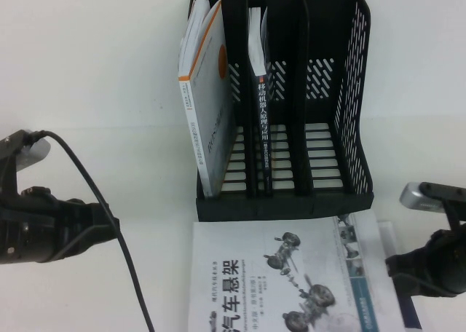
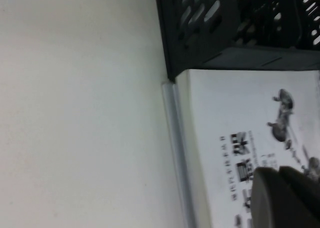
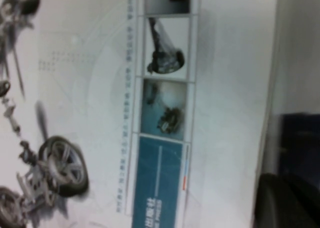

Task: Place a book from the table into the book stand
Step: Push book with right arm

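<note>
The book point(image 1: 262, 288), white with a grey car-suspension drawing and black title, lies flat on the table point(image 1: 95, 92) just in front of the black book stand point(image 1: 349, 84). My left gripper point(image 1: 109, 230) hangs to the left of the book, apart from it, and is shut on nothing. In the left wrist view its fingertips point(image 2: 285, 198) show together in front of the book's cover point(image 2: 235, 118), with the stand's corner point(image 2: 200, 33) beyond. My right gripper point(image 1: 393, 266) sits at the book's right edge. The right wrist view shows the cover point(image 3: 100, 88) close up.
A white-and-orange book point(image 1: 207, 106) leans in the stand's left slot and a dark-spined book point(image 1: 261, 113) stands in the middle slot. The right slot point(image 1: 324, 128) holds nothing. A black cable point(image 1: 116, 230) trails from my left arm towards the table's front edge.
</note>
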Tool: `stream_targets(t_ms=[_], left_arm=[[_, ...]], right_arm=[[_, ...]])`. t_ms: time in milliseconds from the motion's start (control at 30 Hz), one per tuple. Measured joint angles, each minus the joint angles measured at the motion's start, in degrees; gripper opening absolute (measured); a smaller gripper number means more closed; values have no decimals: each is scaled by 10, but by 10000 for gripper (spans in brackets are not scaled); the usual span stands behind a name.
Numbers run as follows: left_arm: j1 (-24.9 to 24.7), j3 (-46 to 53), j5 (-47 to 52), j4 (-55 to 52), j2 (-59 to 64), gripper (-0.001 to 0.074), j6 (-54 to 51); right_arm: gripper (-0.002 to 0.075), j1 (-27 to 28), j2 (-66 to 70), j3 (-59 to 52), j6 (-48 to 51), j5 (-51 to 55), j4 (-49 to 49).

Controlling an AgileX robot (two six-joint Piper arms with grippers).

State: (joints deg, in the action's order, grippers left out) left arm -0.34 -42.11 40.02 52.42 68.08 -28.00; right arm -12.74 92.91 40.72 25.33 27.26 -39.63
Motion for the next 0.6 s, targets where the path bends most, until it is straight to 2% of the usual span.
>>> stream_targets(t_ms=[233, 300, 467, 533, 600], left_arm=[[0, 0, -2, 54, 0, 17, -35], [0, 0, -2, 71, 0, 69, -40], [0, 0, -3, 124, 0, 284, -49], [0, 0, -6, 137, 0, 346, -49], [0, 0, -11, 139, 0, 377, -49]], right_arm=[[-1, -44, 0, 24, 0, -16, -13], [-1, -51, 0, 35, 0, -18, -19], [-1, -66, 0, 50, 0, -26, -24], [-1, -68, 0, 51, 0, -33, -25], [-1, -69, 0, 51, 0, -40, -24]])
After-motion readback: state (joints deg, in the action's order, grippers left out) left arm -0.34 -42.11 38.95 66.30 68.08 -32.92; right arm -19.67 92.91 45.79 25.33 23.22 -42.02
